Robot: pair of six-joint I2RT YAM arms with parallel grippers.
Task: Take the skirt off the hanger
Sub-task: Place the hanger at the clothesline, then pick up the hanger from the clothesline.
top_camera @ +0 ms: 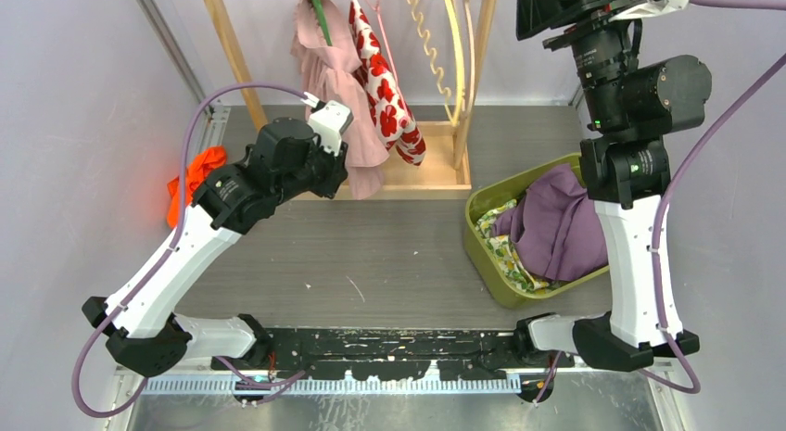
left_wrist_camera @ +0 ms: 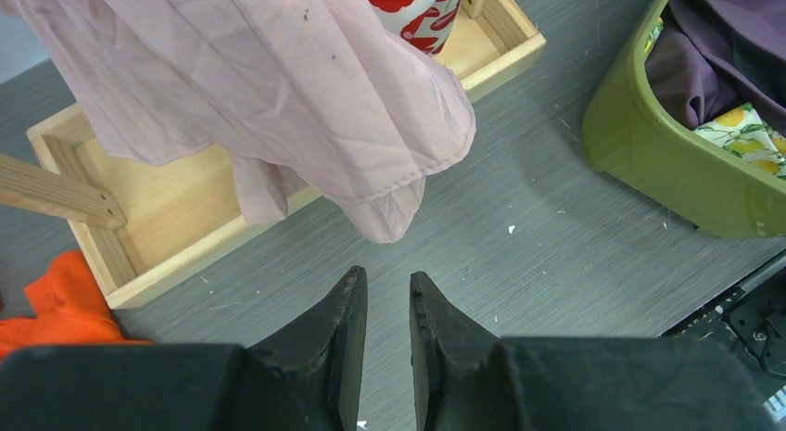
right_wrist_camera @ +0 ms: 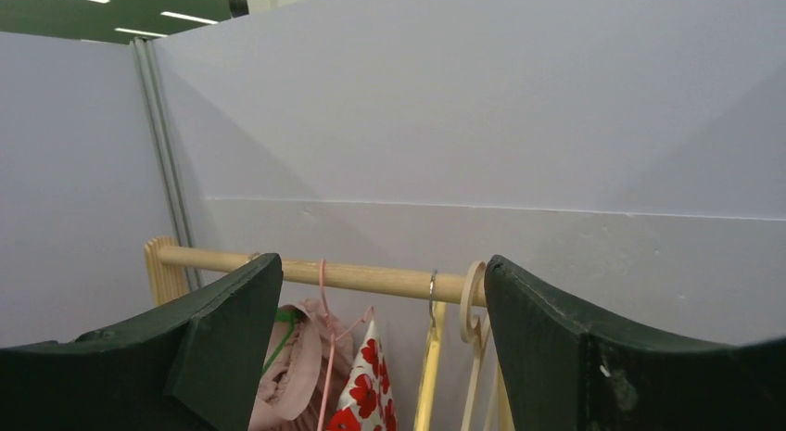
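Note:
A pale pink garment (top_camera: 329,69) hangs on a green hanger (top_camera: 321,19) from the wooden rail (right_wrist_camera: 371,277). Beside it, a white garment with red flowers (top_camera: 385,88) hangs on a thin pink hanger (right_wrist_camera: 324,320). I cannot tell which one is the skirt. My left gripper (left_wrist_camera: 385,281) hovers well above the table just in front of the pink garment's hem (left_wrist_camera: 389,218). Its jaws are narrowly open with nothing between them. My right gripper (right_wrist_camera: 385,273) is raised high and faces the rail, wide open and empty.
The rack's wooden base tray (top_camera: 426,171) sits under the clothes. A green bin (top_camera: 482,241) at the right holds purple cloth (top_camera: 556,222) and a lemon-print fabric. Orange cloth (top_camera: 195,176) lies at the left wall. Bare yellow and wooden hangers (right_wrist_camera: 428,366) hang at the rail's right.

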